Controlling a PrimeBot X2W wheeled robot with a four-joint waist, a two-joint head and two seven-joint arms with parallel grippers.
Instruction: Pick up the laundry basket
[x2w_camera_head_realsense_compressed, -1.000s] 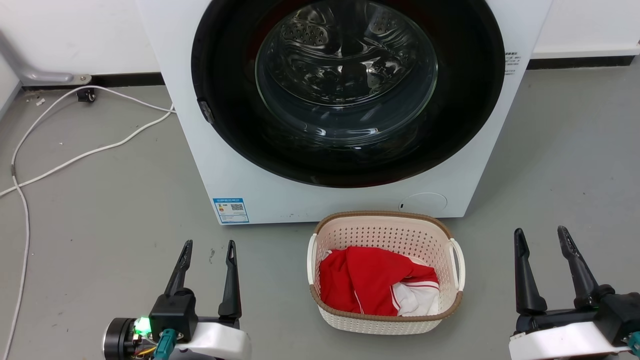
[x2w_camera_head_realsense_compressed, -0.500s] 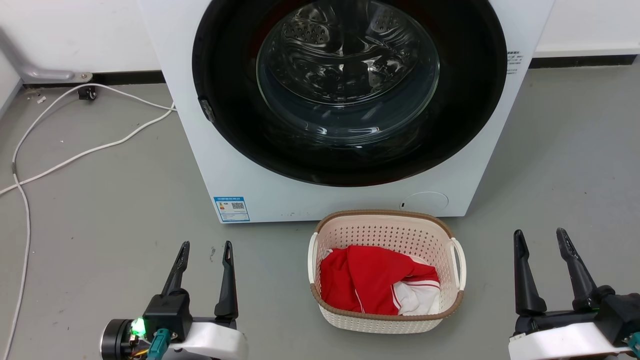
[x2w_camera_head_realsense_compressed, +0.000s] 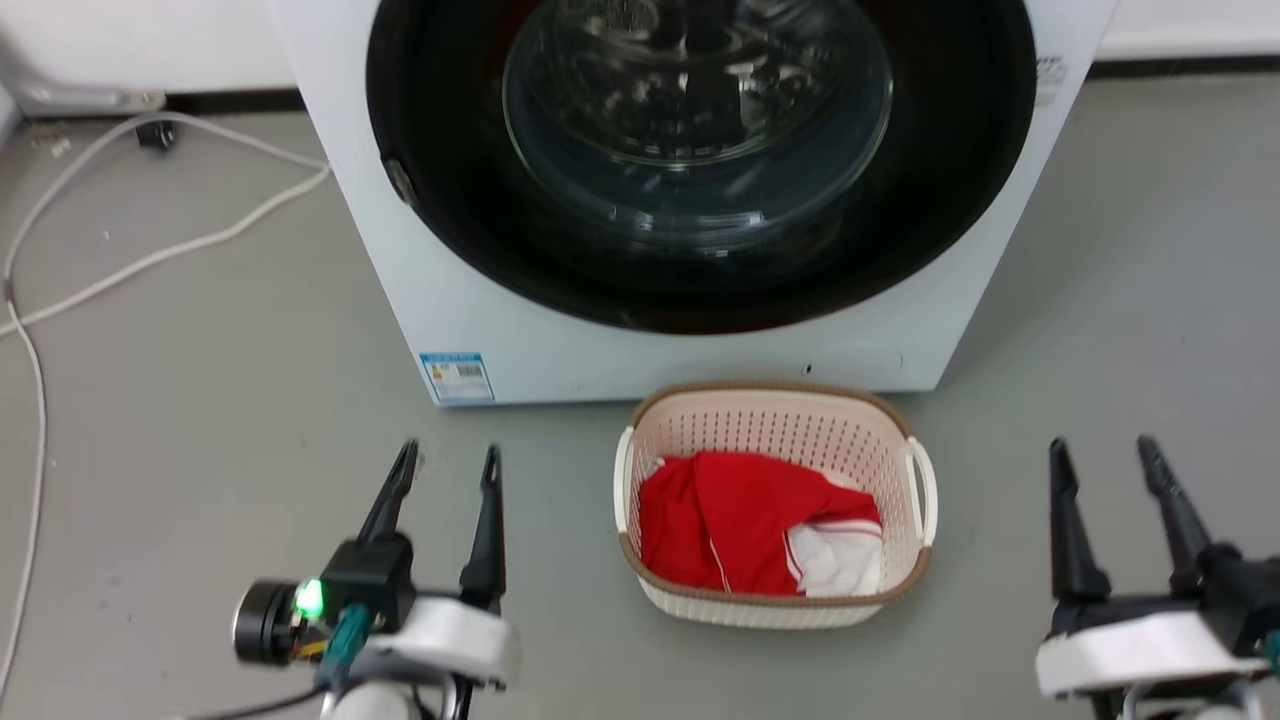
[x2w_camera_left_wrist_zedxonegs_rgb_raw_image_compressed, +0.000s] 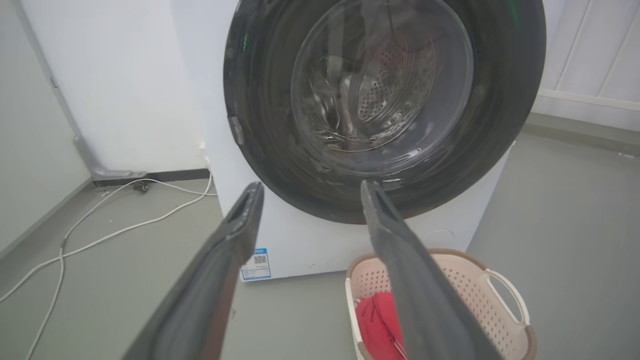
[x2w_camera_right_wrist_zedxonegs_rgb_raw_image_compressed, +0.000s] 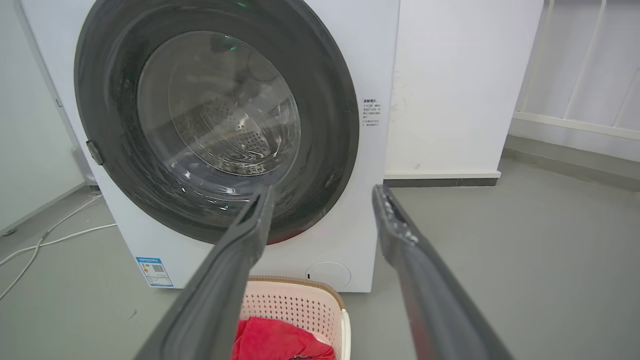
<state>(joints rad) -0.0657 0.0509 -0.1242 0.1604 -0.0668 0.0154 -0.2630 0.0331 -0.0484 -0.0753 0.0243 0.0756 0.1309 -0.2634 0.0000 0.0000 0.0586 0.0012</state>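
Observation:
The laundry basket (x2w_camera_head_realsense_compressed: 775, 430) sits on the grey floor just in front of the washing machine (x2w_camera_head_realsense_compressed: 690, 330). It is cream and perforated, with a brown rim, white side handles, and red and white clothes (x2w_camera_head_realsense_compressed: 750, 525) inside. My left gripper (x2w_camera_head_realsense_compressed: 448, 462) hovers open to the basket's left, well apart from it. To the basket's right my right gripper (x2w_camera_head_realsense_compressed: 1100, 450) is open too, with nothing between its fingers. The basket (x2w_camera_left_wrist_zedxonegs_rgb_raw_image_compressed: 475, 290) shows at the lower right of the left wrist view, behind my left gripper (x2w_camera_left_wrist_zedxonegs_rgb_raw_image_compressed: 310, 187). It (x2w_camera_right_wrist_zedxonegs_rgb_raw_image_compressed: 295, 305) lies at the bottom of the right wrist view, below my right gripper (x2w_camera_right_wrist_zedxonegs_rgb_raw_image_compressed: 322, 192).
The washing machine's round glass door (x2w_camera_head_realsense_compressed: 700, 120) is shut. White cables (x2w_camera_head_realsense_compressed: 150, 250) trail across the floor at the left, toward the wall (x2w_camera_left_wrist_zedxonegs_rgb_raw_image_compressed: 115, 75). Bare grey floor (x2w_camera_head_realsense_compressed: 1120, 300) lies to the right of the machine.
The head camera has tilted down, so the whole picture has shifted up. Both grippers have edged slightly forward and stay open. The basket has not moved.

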